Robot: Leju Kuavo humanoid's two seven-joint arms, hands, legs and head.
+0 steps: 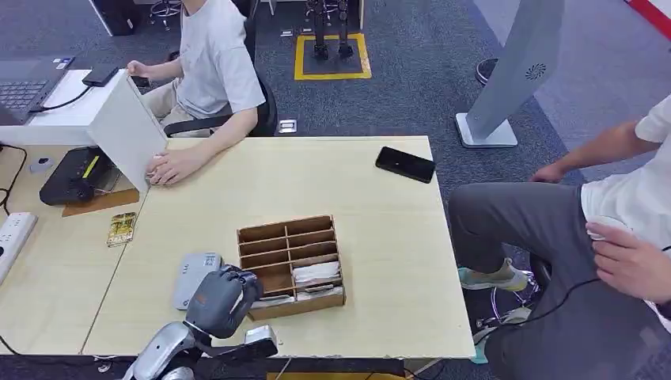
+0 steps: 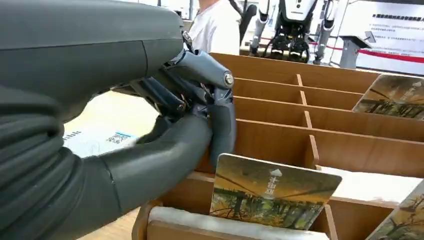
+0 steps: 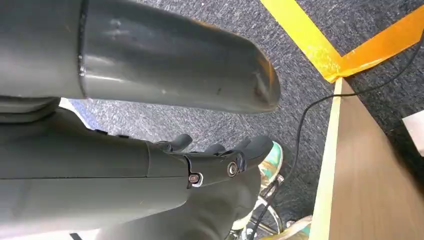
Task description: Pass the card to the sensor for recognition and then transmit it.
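Observation:
A wooden divided box (image 1: pixel 289 237) stands near the table's front edge, with pale cards (image 1: pixel 316 273) in its front compartments. My left hand (image 1: pixel 221 297) is at the box's front left corner. In the left wrist view a card printed with a landscape (image 2: pixel 272 192) stands tilted in the front compartment of the box (image 2: pixel 320 115). The left hand (image 2: pixel 200 125) has thumb and a dark finger drawn together at the card's upper corner; whether they grip it is unclear. The grey-white sensor (image 1: pixel 195 277) lies just left of the box. My right hand (image 3: pixel 215 160) hangs beside the table, holding nothing.
A black phone (image 1: pixel 405 164) lies at the table's far right. A seated person rests a hand (image 1: pixel 170 166) on the table by a white panel (image 1: pixel 126 127). Another person (image 1: pixel 554 229) sits close on the right. A card pack (image 1: pixel 121 228) and a black device (image 1: pixel 75 176) lie on the left table.

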